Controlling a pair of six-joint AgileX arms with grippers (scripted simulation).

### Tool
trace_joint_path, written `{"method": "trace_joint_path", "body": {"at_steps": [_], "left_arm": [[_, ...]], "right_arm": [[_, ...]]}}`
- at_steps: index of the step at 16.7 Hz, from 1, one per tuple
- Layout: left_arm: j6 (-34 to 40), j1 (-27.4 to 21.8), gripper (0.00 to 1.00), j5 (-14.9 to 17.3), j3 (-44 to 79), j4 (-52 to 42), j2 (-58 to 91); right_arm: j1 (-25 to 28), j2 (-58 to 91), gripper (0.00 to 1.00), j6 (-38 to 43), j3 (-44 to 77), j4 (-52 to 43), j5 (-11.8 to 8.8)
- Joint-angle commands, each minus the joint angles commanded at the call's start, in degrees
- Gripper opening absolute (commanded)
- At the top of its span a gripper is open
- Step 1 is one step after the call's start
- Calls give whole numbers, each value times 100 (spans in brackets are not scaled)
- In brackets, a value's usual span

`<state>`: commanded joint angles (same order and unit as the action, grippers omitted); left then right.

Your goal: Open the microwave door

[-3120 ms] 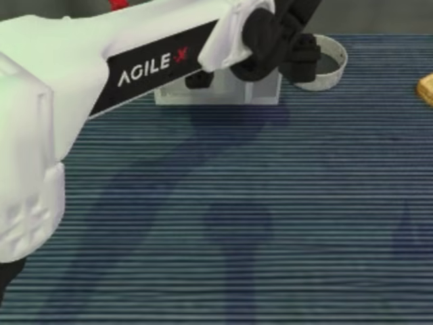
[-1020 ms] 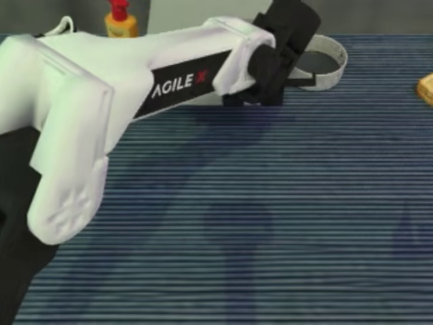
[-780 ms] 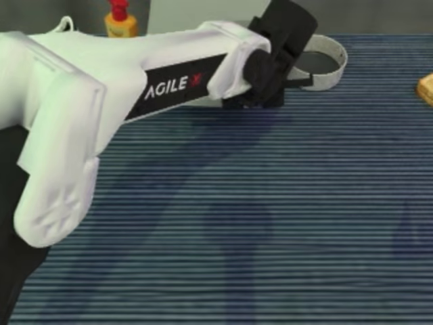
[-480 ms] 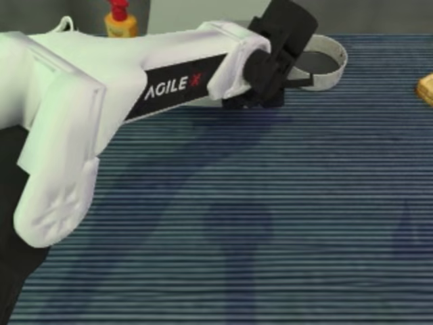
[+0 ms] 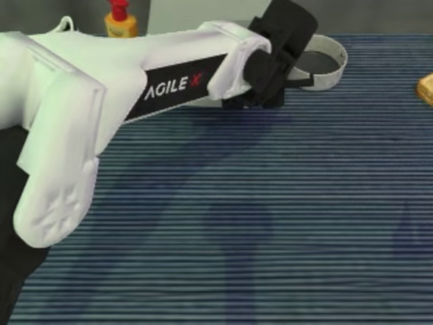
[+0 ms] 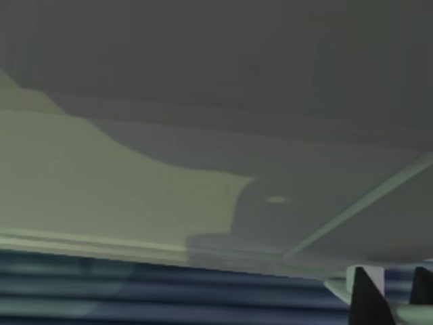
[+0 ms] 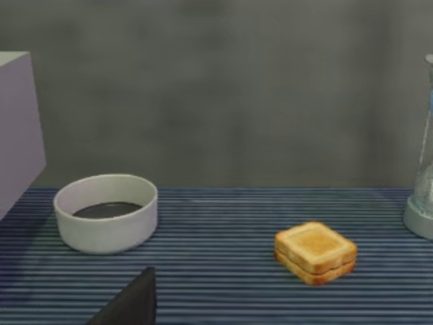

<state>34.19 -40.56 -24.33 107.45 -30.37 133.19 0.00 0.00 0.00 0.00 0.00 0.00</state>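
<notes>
A: One door to open. Where's it sitting?

B: Microwave door (image 6: 169, 196) is at approx 12 o'clock on the table, fronting the microwave (image 5: 196, 13). From above it's hidden under the left arm. The left wrist cam is so close that flat pale-grey panel fills it.

A: Left gripper (image 5: 277, 61)?

B: Right at the door's front, w/ the black wrist over it. Clamped or apart? Can't tell, and I can't make out the handle either.

A: Risks?

B: If the grip on the bar is shallow, I reckon it slips off the smooth surface mid-swing. Pulling straight rather than along the hinge arc could drag the whole box. The bowl (image 5: 330, 64) sits just beside at 1 o'clock, so a wide swing may knock it.

A: Materials?

B: The door looks hard and matte w/ straight edges. Bowl is a round, thick-walled, pale ring w/ a dark floor. Table (image 5: 270, 223) has a ribbed blue mat. Toast (image 7: 315, 252) at 2 o'clock is square and golden. Yellow bottle (image 5: 120, 20) w/ red cap at 11.

A: Right arm?

B: Parked off the top view; grip state can't tell.
</notes>
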Motion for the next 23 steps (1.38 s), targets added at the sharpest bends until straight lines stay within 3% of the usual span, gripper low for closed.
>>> {"method": "trace_joint_path", "body": {"at_steps": [23], "left_arm": [[-290, 17, 0, 178, -501, 335, -282]], "right_arm": [[0, 0, 100, 0, 0, 0, 0]]}}
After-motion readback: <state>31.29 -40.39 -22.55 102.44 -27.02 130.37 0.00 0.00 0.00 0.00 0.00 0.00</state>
